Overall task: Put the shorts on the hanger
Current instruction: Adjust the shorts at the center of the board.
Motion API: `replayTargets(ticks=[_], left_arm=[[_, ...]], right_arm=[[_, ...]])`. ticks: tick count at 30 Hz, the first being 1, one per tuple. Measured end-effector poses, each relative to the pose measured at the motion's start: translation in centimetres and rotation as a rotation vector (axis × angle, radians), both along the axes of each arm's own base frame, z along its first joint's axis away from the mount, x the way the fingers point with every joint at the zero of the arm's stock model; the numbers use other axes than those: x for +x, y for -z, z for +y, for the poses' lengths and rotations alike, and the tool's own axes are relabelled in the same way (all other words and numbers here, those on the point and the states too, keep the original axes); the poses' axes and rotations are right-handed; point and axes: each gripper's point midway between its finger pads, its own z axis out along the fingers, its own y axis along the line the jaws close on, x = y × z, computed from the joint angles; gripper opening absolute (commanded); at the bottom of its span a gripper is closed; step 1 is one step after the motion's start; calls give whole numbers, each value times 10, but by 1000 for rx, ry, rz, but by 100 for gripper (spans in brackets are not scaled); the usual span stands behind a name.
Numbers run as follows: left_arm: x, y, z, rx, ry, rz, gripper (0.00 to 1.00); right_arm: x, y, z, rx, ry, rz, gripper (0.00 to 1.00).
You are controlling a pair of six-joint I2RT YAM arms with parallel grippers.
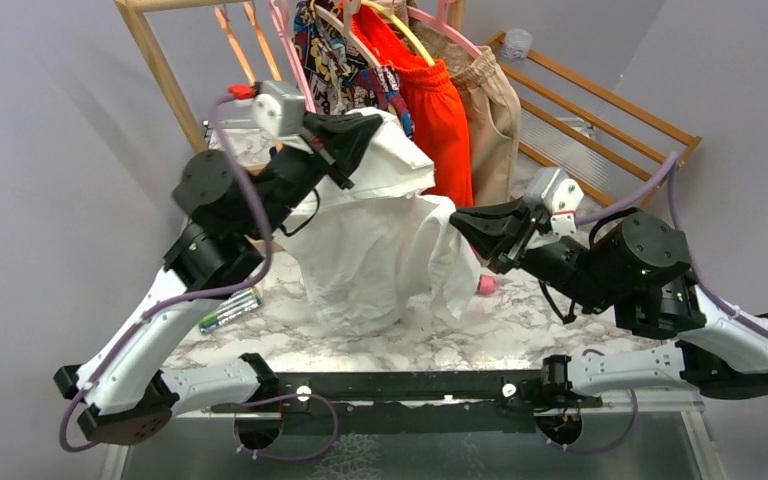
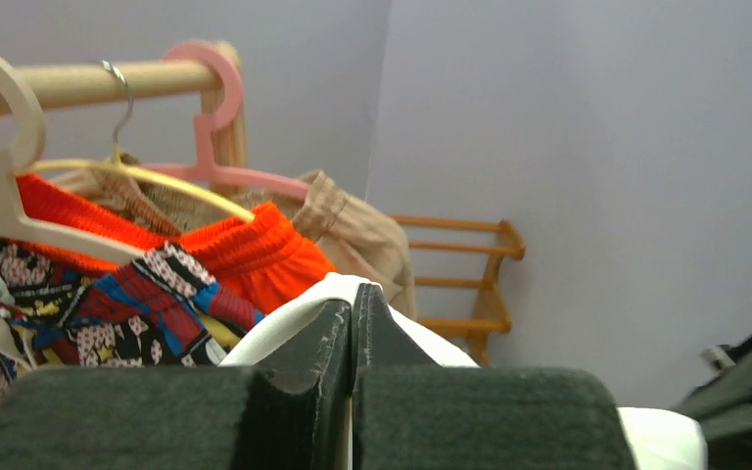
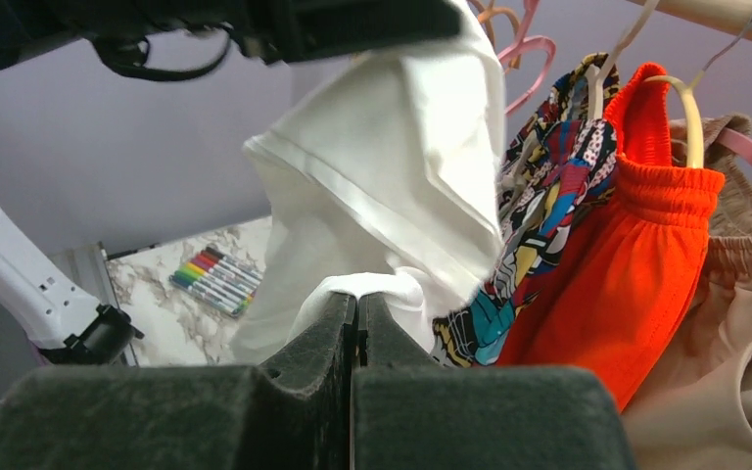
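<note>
Markers (image 1: 228, 310) lie on the table (image 1: 290, 335) at left, then left fingers (image 2: 318, 357), together, clamp the top of the white shorts (image 1: 380, 245), raised before the rail's (image 2: 78, 83) print shorts (image 1: 325, 50) and orange shorts (image 1: 445, 120), draping tableward, while right fingers (image 3: 318, 343), together, pinch their lower right edge.

Shorts (image 1: 380, 250) matt white cloth; rail (image 2: 59, 86) smooth bare wood; table (image 1: 460, 345) marble-look.

"What's hanging along the top of the frame?"
"Comic-print shorts (image 1: 325, 55), orange-red shorts (image 1: 442, 110) beside them, a beige garment (image 1: 495, 115) rightmost, on a wooden rail (image 2: 78, 83)."
"Lower left?"
"Markers (image 1: 228, 310) lying on the marble table (image 1: 520, 335)."
</note>
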Motion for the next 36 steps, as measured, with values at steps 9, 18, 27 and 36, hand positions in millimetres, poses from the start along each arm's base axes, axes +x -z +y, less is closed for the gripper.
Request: replayTargets(ticks=[9,18,27,36], left_arm=[[4,101,13,116,-59,188,0],[-53,204,80,-9,-64,420,79],[-70,206,113,-120,-106,460,99],[-49,229,98,-36,-158,532,99]], right_arm=[[-36,28,23,-76,-225,62,1],[-125,194,64,-433,-699,426,1],[-185,303,58,-671,-970,782,1],[-218,331,68,-750,-1139,899,71]])
